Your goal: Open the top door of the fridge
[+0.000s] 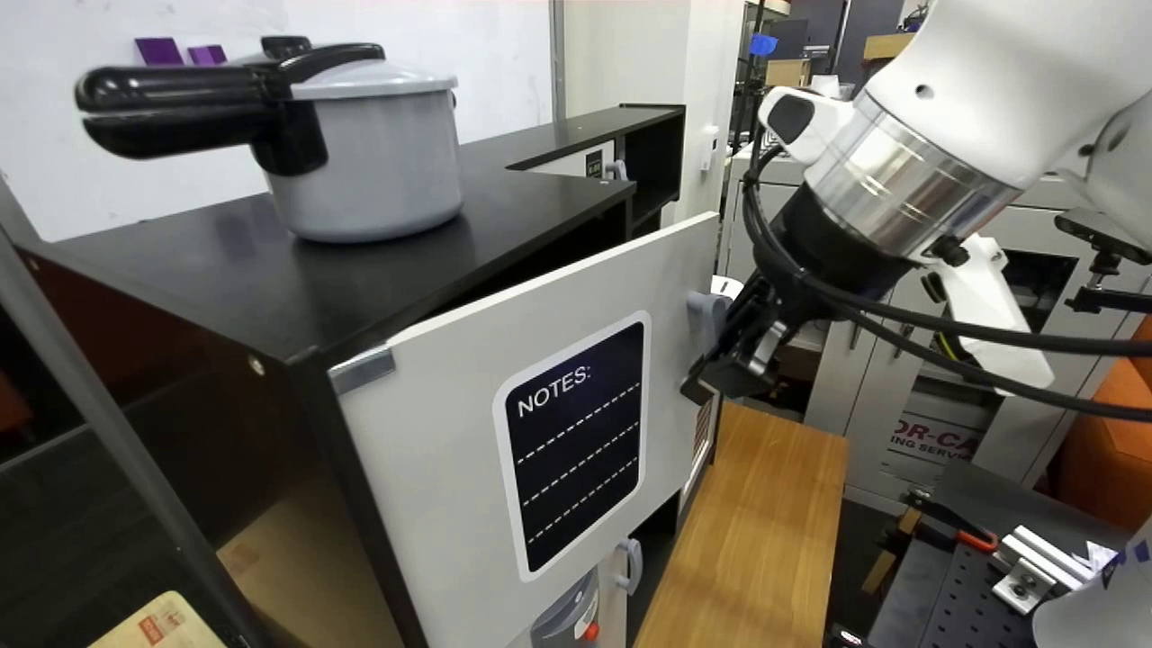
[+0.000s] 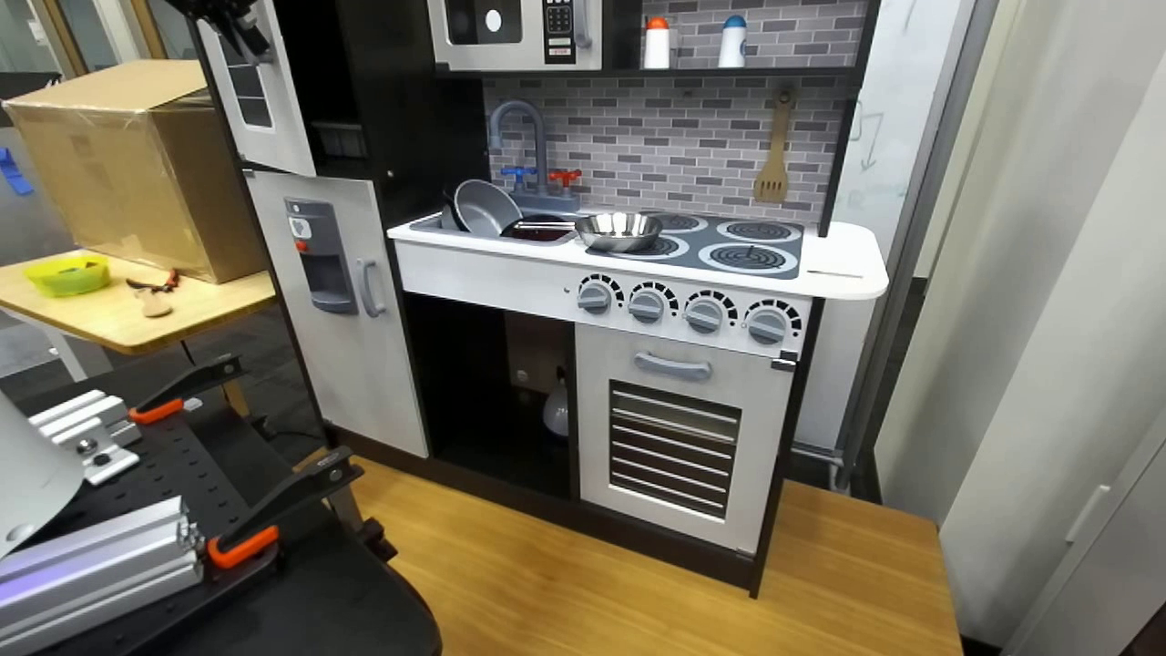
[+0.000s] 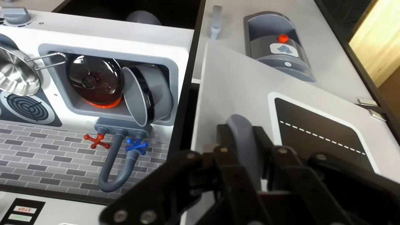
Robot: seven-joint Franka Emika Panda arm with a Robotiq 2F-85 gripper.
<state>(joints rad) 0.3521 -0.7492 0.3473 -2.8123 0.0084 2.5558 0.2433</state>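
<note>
White board-like top door (image 1: 468,423) is standing ajar, held by its curved grey plastic handle (image 3: 245,143)

Nearest in the wrist view, the black jointed tool (image 3: 242,132) is holding the handle, its jaws standing narrow, one against each flank. Just beyond, the door is hanging part-way out, its free edge standing outward in both exterior views. From its middle, in an exterior view, the handle is lying toward two o'clock and the flat silver metal hinge (image 1: 364,369) toward ten. The panel is looking thin, stiff and light, so it is probably needing little force, though only along an arc. The handle is looking smooth and perhaps slippery; the middle of its bow, far from the hinge, is seeming the best hold. Farther back, the boxy black-topped fridge (image 1: 504,211) is carrying a round grey black-handled pot (image 1: 369,162) toward the door's eleven o'clock, which any jerk is likely risking shaking.
</note>
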